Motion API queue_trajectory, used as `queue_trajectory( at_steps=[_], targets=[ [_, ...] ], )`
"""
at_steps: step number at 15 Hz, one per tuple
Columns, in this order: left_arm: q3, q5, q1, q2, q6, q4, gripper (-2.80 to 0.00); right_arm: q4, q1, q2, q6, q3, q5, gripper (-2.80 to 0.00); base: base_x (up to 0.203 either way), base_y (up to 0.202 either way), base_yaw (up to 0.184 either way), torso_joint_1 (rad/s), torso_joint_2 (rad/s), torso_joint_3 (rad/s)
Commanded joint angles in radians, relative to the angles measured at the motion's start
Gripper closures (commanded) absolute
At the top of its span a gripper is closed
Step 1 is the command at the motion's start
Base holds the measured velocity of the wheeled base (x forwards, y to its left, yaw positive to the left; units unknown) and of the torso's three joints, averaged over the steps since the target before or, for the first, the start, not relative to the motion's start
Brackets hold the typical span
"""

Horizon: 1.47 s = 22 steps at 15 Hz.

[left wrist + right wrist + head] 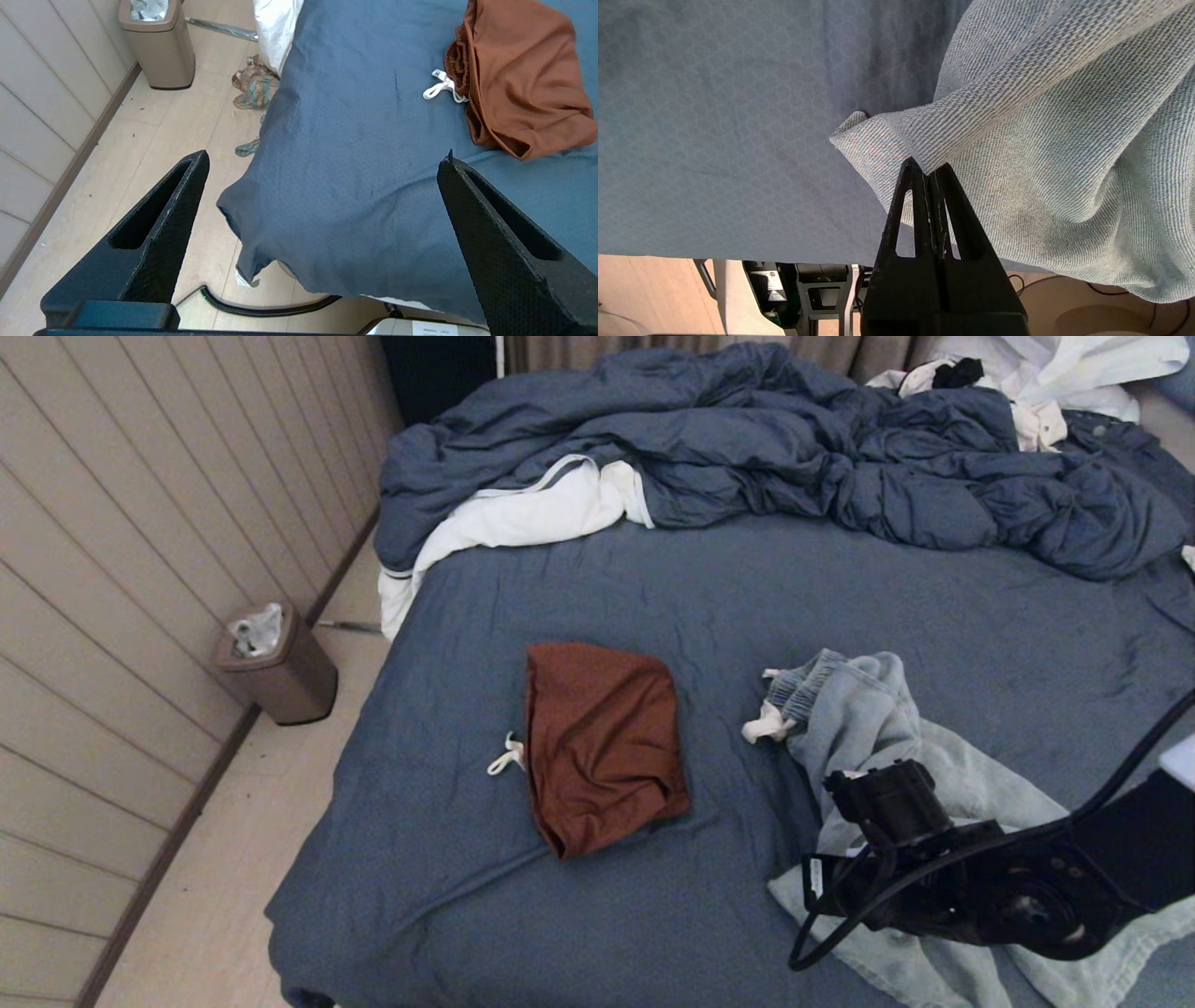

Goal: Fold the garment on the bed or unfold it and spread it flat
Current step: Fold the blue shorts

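Note:
The bed's slate-blue sheet (709, 607) carries a crumpled light blue-grey garment (868, 709) near its front right. My right gripper (928, 167) is shut on a folded edge of that garment (1041, 116), close to the bed's near edge; in the head view the right arm (980, 887) lies over the cloth. A folded rust-brown garment (602, 747) with a white drawstring rests mid-bed. My left gripper (327, 156) is open and holds nothing, hovering over the sheet's near-left corner (355, 196), with the brown garment (518, 79) beyond it. The blue duvet (747, 439) is bunched at the back.
A brown waste bin (280, 663) stands on the floor by the panelled wall on the left. White clothes (1055, 373) lie at the back right. A crumpled cloth (254, 86) and a black cable (261, 308) lie on the floor beside the bed.

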Motion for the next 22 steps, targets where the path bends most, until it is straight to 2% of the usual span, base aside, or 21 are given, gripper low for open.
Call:
queue_trajectory(
  at_steps=[1,3,6,8,10,14,18,22],
  targets=[
    [0.000,0.001,0.000,0.002,-0.001,0.000,-2.80,-0.002,-0.004,-0.001,0.002,0.001,-0.001,0.00,0.000,0.000,0.000,0.000,0.00,0.000],
    [0.000,0.001,0.000,0.002,-0.001,0.000,-2.80,0.000,-0.006,-0.032,0.001,0.003,-0.003,0.00,0.000,0.000,0.000,0.000,0.00,0.000],
    [0.000,0.001,0.000,0.002,-0.001,0.000,-2.80,0.014,-0.016,-0.190,-0.026,0.014,-0.006,0.00,0.000,0.000,0.000,0.000,0.00,0.000],
    [0.000,0.001,0.000,0.002,-0.001,0.000,-2.80,0.101,-0.061,-0.302,-0.065,-0.008,-0.002,0.00,0.000,0.000,0.000,0.000,0.00,0.000],
    [0.000,0.001,0.000,0.002,-0.001,0.000,-2.80,0.185,-0.161,-0.352,-0.107,-0.038,0.011,0.00,0.000,0.000,0.000,0.000,0.00,0.000],
    [0.000,0.001,0.000,0.002,-0.001,0.000,-2.80,0.255,-0.425,-0.395,-0.255,-0.095,0.079,0.00,0.000,0.000,0.000,0.000,0.00,0.000],
    [0.000,0.001,0.000,0.002,-0.001,0.000,-2.80,0.401,-0.675,-0.438,-0.374,-0.195,0.201,0.00,0.000,0.000,0.000,0.000,0.00,0.000],
    [0.000,0.001,0.000,0.002,-0.001,0.000,-2.80,0.446,-0.924,-0.395,-0.499,-0.241,0.301,0.00,0.000,0.000,0.000,0.000,0.00,0.000]
  ],
)
